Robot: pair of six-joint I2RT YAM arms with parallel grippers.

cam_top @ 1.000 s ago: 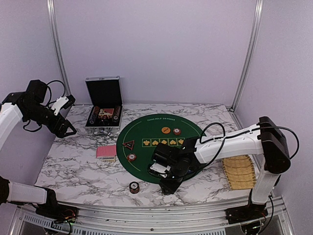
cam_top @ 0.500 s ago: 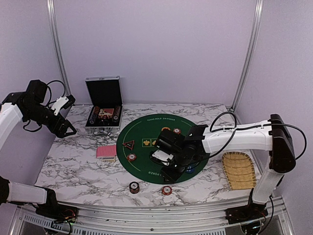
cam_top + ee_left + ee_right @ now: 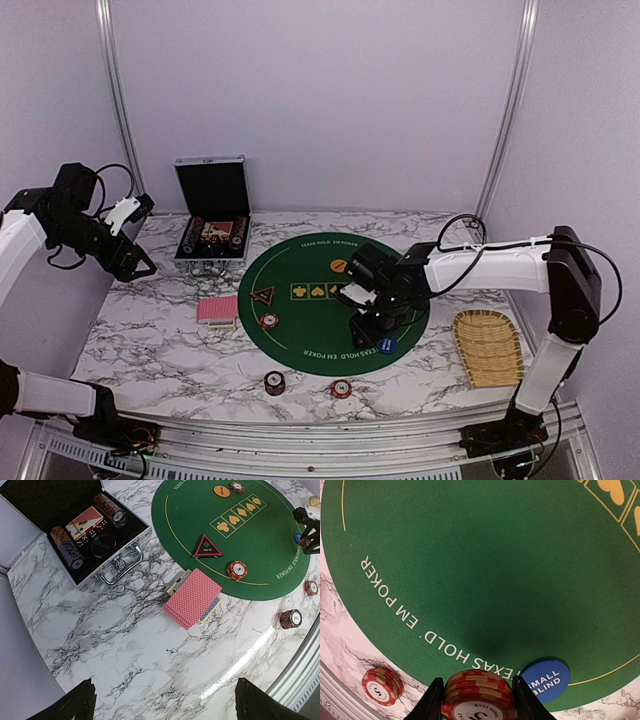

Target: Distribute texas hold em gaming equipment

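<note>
Pale lilac walls [image 3: 320, 100] on three sides, two aluminium corner posts [image 3: 113, 100], white grey-veined marble counter [image 3: 150, 345], aluminium rail [image 3: 300, 438] along its near edge, light even.

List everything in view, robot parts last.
Felt mat: one, green, centre of marble table.
Case: one, black, open, rear left.
Chip rows: two, dark, inside case.
Card deck: one, pink-red, left of mat.
Triangular marker: one, red-black, mat's left side.
Loose chip stacks: four, three red and one black; two on mat, two on table in front.
Orange disc: one, mat's rear.
Blue disc: one, mat's front edge.
Bamboo tray: one, tan, right side.
Left end effector: open, raised at left.
Right end effector: shut on held chip stack, above mat's front.
</note>
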